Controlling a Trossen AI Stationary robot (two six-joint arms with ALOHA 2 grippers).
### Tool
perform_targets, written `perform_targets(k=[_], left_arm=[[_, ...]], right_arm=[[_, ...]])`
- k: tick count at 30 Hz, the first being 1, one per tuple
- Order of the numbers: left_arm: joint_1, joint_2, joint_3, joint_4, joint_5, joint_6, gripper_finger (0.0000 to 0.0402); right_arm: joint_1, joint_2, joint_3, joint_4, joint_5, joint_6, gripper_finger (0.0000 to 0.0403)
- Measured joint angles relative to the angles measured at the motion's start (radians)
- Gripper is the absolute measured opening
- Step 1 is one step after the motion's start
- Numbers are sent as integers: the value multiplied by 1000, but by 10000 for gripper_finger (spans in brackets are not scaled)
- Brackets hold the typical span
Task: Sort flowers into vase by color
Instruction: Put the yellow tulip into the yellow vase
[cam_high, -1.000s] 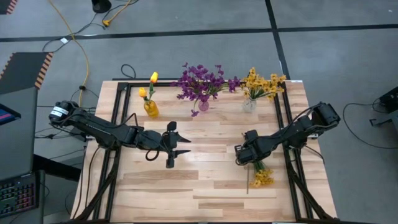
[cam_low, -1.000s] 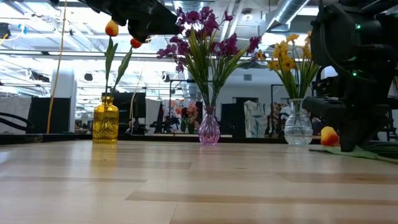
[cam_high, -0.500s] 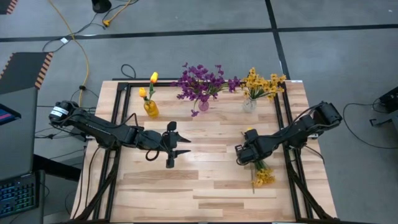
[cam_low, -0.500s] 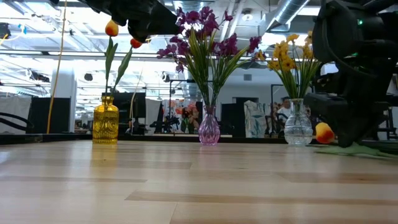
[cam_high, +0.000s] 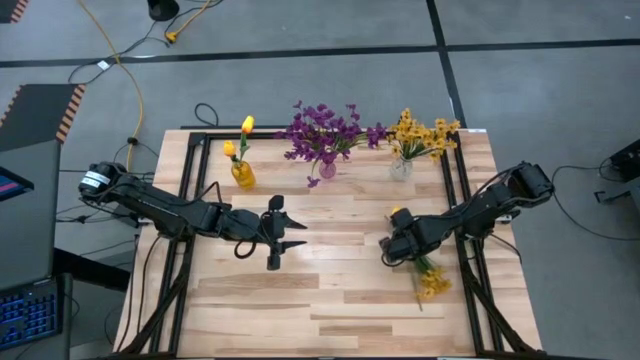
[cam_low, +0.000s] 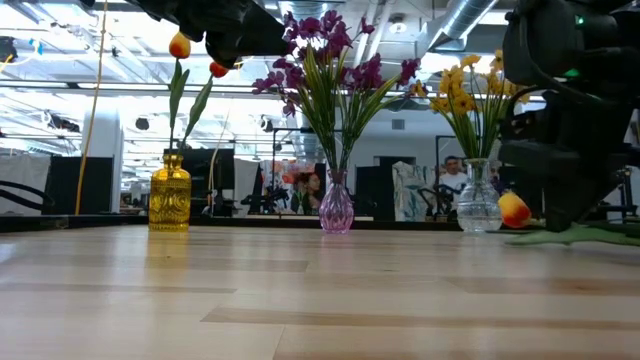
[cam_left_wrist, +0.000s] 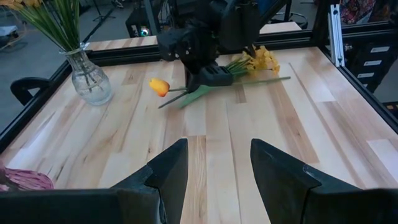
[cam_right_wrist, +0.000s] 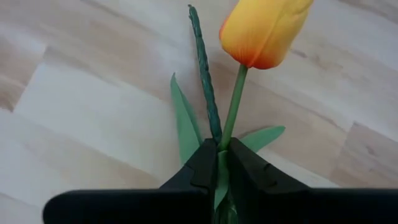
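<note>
**Tulip Gripped High on the Stem: Risks Before Transfer to the Yellow Vase**

The right gripper (cam_high: 392, 247) is clamped on the stem of an orange-yellow tulip (cam_right_wrist: 264, 28), over the right half of the table (cam_high: 330, 300). In the right wrist view the stem passes straight between the closed fingers (cam_right_wrist: 205, 165), with narrow leaves spreading on both sides of the grip. The left gripper (cam_high: 290, 233) waits near the table centre with its fingers spread and nothing between them.

**Orientation.** The tulip's long axis runs outward from the right gripper, bud leading. In the left wrist view the bud (cam_left_wrist: 159, 86) sits just above the boards and the stem lies nearly level. In the high view the bud points toward the far edge, where the three vases stand.

**Hazards.**
- A yellow sprig's stem is caught in the right gripper along with the tulip. The sprig could be dragged along during the lift.
- The grip is close behind the bud. The thin stem may sag or pivot between the fingers, so the bud may not stay aligned.
- The matching yellow vase (cam_high: 243, 174), which already holds tulips, is at the far left. The purple bouquet (cam_high: 322, 130) and the yellow bouquet (cam_high: 420, 134) stand along that route; a low pass could brush them or tip the clear vase (cam_high: 400, 168).
</note>
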Motion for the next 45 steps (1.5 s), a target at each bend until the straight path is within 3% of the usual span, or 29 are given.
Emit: perform_targets(k=[26,35,45], left_arm=[[0,0,0,0,0,-26,163],[0,0,0,0,0,-26,163],[0,0,0,0,0,-26,163]], right_arm=[[-2,1,1,5,-39,-36,62],[-2,1,1,6,-39,-35,87],[-2,1,2,6,-39,-18,63]])
